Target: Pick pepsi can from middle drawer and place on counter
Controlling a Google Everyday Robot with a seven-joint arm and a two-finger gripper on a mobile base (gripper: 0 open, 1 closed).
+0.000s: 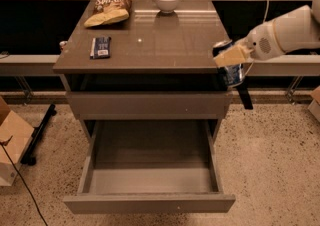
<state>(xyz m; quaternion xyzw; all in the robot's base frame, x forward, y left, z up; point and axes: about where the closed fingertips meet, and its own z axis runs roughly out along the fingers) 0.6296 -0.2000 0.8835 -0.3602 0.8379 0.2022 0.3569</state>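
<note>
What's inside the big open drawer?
The middle drawer looks empty; its front wall hides a strip of floor. The claw holds the pepsi can by the right edge of the counter.

A small dark-blue cylindrical drink can with white markings (233, 74) hangs roughly upright in the air, clasped in the robot's tan-fingered gripper (230, 59). It sits just off the right edge of the glossy grey-brown bench (165, 45), its top near that surface's level. Below, the wide, shallow grey-brown box drawer (150, 203) stands pulled open.
</note>
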